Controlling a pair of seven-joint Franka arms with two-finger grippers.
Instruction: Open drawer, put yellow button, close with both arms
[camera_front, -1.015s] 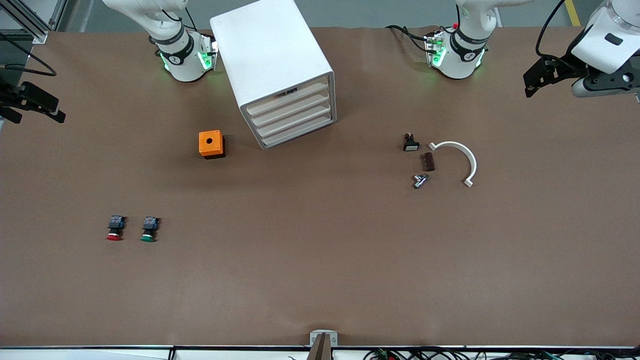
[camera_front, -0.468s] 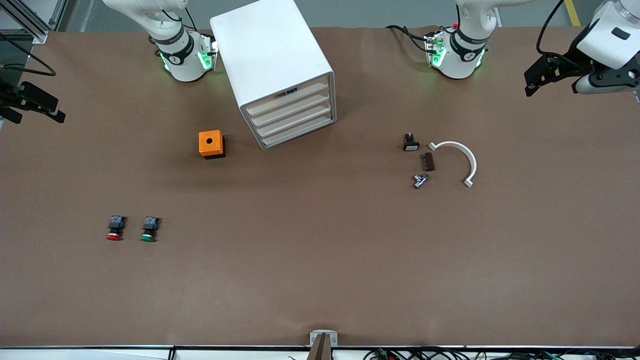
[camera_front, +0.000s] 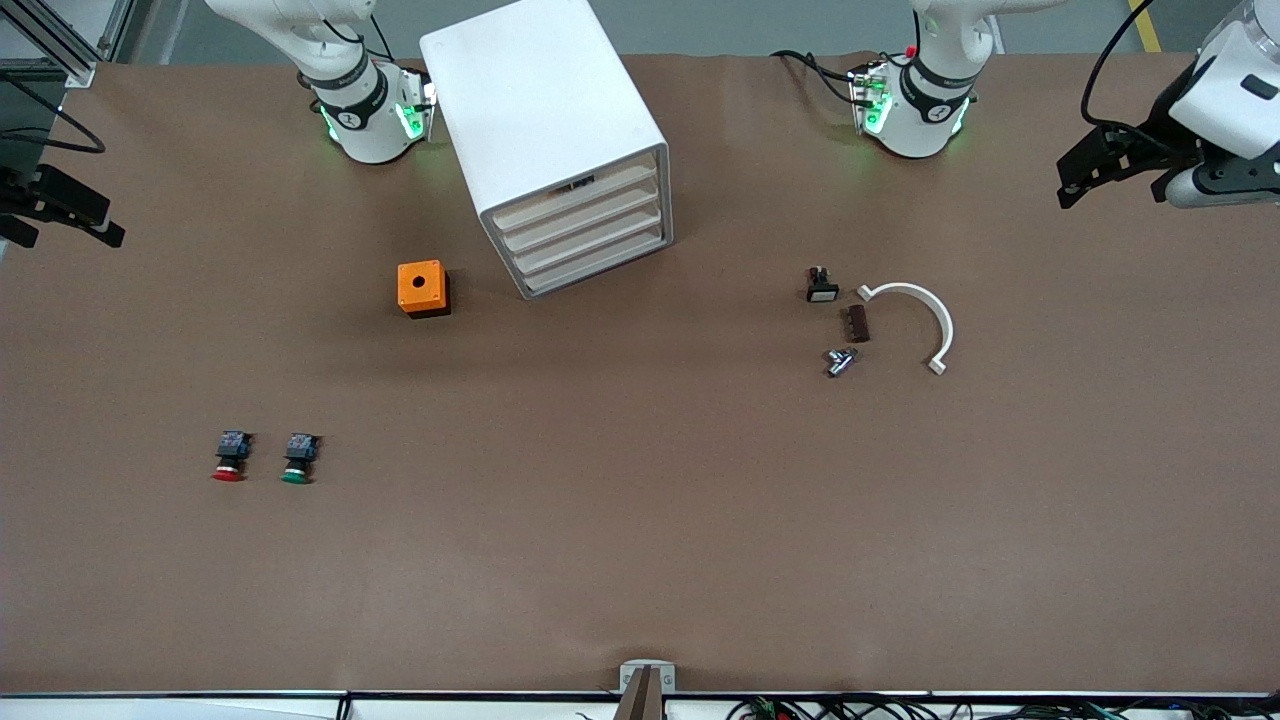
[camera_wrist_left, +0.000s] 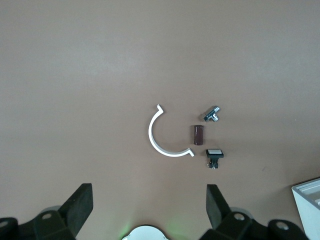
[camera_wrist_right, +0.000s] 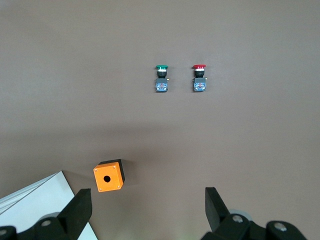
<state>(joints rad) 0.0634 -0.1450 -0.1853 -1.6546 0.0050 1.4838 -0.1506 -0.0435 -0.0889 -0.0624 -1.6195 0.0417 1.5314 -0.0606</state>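
The white cabinet (camera_front: 540, 110) stands between the two arm bases, and its uppermost drawer (camera_front: 578, 196) is shut like the three below it. The yellow button is out of view in every frame. My left gripper (camera_front: 1085, 170) hangs open and empty over the left arm's end of the table; in its wrist view (camera_wrist_left: 149, 205) the jaws stand wide apart above bare mat. My right gripper (camera_front: 62, 212) hovers open and empty at the right arm's end of the table, and the right wrist view (camera_wrist_right: 148, 207) shows nothing between its fingers.
An orange cube with a hole (camera_front: 422, 288) sits beside the cabinet. A red-capped button (camera_front: 229, 456) and a green-capped button (camera_front: 298, 458) lie nearer the camera. A white arc (camera_front: 920, 320), brown block (camera_front: 857, 323), metal fitting (camera_front: 840, 361) and small black switch (camera_front: 822, 286) lie toward the left arm's end.
The left gripper has drifted slightly toward the camera. The right gripper has shifted a little toward its own table end. Nothing on the table moved.
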